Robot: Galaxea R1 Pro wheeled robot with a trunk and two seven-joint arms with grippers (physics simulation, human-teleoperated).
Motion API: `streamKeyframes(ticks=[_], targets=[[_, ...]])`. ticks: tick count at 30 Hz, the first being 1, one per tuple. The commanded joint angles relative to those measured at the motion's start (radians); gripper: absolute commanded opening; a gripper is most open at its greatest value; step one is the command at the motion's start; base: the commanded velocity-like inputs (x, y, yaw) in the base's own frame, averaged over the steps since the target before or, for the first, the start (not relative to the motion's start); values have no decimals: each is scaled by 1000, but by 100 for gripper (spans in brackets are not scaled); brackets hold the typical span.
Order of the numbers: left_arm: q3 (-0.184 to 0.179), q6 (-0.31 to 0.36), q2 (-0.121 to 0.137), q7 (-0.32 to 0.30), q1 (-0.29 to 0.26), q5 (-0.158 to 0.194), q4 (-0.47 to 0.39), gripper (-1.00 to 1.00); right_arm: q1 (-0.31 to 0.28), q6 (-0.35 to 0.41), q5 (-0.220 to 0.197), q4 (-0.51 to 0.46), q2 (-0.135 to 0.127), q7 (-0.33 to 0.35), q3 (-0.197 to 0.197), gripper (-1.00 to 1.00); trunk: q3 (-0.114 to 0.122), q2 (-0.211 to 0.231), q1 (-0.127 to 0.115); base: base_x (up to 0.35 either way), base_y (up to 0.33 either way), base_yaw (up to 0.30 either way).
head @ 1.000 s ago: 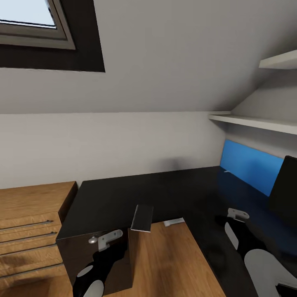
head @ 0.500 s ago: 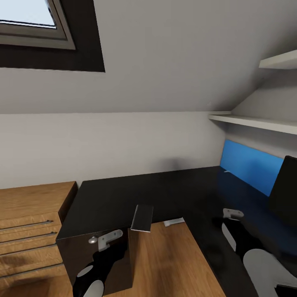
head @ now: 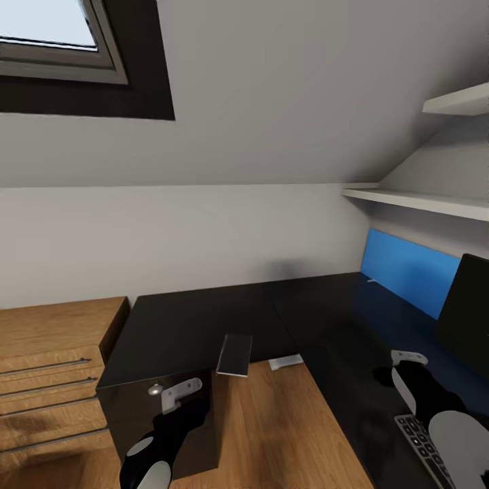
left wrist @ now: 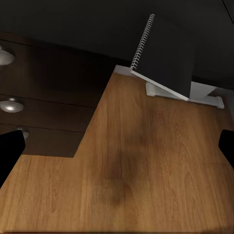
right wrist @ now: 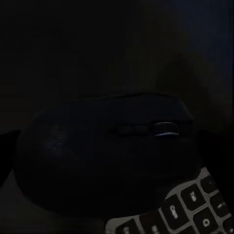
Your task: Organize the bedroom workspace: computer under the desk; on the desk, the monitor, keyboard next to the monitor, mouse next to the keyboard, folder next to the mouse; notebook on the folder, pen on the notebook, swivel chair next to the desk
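Observation:
The glossy black desk (head: 204,319) bends in an L, with its blue back panel on the right. The monitor (head: 465,319) stands at the right edge. The keyboard (head: 422,443) lies in front of it, also seen as keys (right wrist: 195,204). My right gripper (head: 407,360) hangs over the desk beside the keyboard, shut on the dark mouse (right wrist: 107,156). The black spiral notebook (head: 234,353) overhangs the desk's inner edge, tilted (left wrist: 165,53). My left gripper (left wrist: 117,146) is open above the wooden floor, below the notebook.
A light wooden drawer chest (head: 54,367) stands left of the desk. White shelves (head: 421,200) run along the right wall. A white desk foot (head: 285,362) rests on the wooden floor (head: 285,435) in the desk's inner corner. A roof window (head: 47,41) is upper left.
The view has shifted slightly. My right arm first drew a little left, then moved right toward the monitor, and the keyboard's end now shows beside it. The left arm holds still.

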Motion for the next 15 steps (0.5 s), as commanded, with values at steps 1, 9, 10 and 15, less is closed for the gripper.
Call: streamKeyframes(ticks=[1,9,10,15], targets=[[-2,2,1,8,-1,6,-1,100,0,6,-4,-1,-1,-3,-1,-100,-1,-1,0,-59,0,0],[-2,2,1,8,-1,6,-1,100,0,8,-2,4,-2,-1,1,-100,-1,-1,0,-14,0,0],[-2,2,1,8,-1,6,-1,100,0,10,-2,10,-3,-2,1,-100,-1,-1,0,-2,0,0],[-2,2,1,8,-1,6,-1,100,0,11,0,33,-4,-4,2,-100,-1,-1,0,0,0,0]])
